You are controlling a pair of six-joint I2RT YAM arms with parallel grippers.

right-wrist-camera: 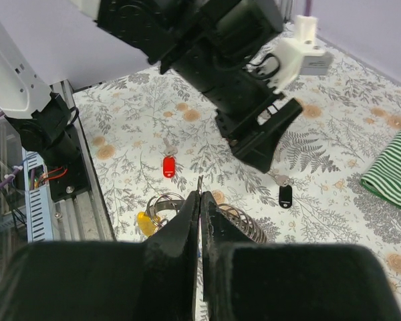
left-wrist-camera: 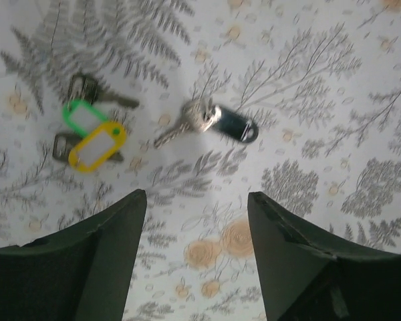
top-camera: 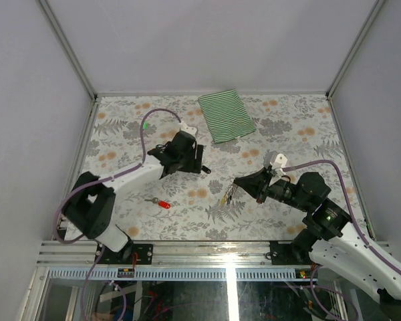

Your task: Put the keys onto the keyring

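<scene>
Hovering jaws apart, your left gripper (left-wrist-camera: 195, 198) has the black-tagged key (left-wrist-camera: 210, 122) just ahead of its fingertips, with the green-tagged key (left-wrist-camera: 85, 110) and yellow-tagged key (left-wrist-camera: 93, 146) off to one side. Expect them light, stiff, slippery: pinch the plastic tag (left-wrist-camera: 235, 127). The right wrist view and the top external view show the right gripper (right-wrist-camera: 200, 198) clamped on the thin keyring (right-wrist-camera: 162, 201).

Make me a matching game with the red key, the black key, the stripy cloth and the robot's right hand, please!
Things:
1. red-tagged key
2. black-tagged key
3. striped cloth
4. right hand

Places or states:
A. at the far edge of the table
B. pinched shut on the keyring
C. lying under the open left hand
D. alone, toward the table's near edge

Pairs: 1-D, 2-C, 3-A, 4-B
</scene>
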